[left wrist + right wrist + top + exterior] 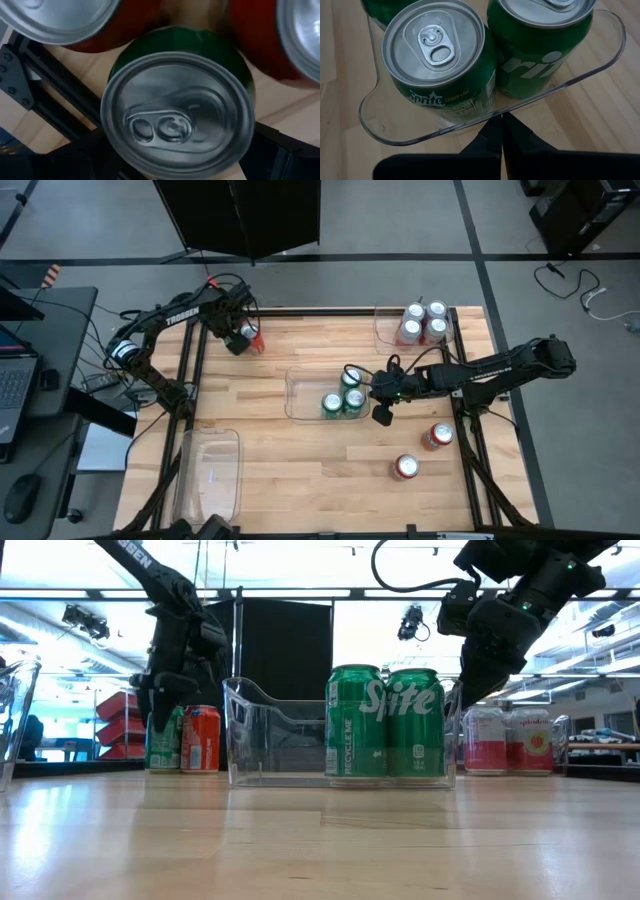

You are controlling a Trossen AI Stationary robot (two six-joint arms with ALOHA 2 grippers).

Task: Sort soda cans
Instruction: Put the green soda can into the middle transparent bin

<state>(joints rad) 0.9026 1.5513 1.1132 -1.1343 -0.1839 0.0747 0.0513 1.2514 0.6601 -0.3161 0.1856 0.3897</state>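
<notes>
My left gripper [238, 340] is at the table's far left, down over a green can [177, 110] that stands on the wood [163, 745]. Two red cans [125, 25] [260, 45] stand right beside it. My right gripper [502, 131], fingers shut, hangs just outside the right end of the middle clear bin [297, 385], touching nothing. Three green cans [345, 395] stand upright in that bin. Several silver-white and red cans [423, 322] fill the far right bin. Two red cans [437, 436] [405, 468] stand on the table near the right edge. My left gripper is open at the green can's top, not yet holding it, coming from above and pointing down. The can stands upright with its bottom on the table. In the wrist view the can's silver top hides the places where the fingers would meet it.
An empty clear bin [208, 472] lies at the near left corner. The black frame rails [192, 360] run along the table's left and right sides. Bare wood lies between the middle bin and the near edge. A desk with a laptop stands off the table's left.
</notes>
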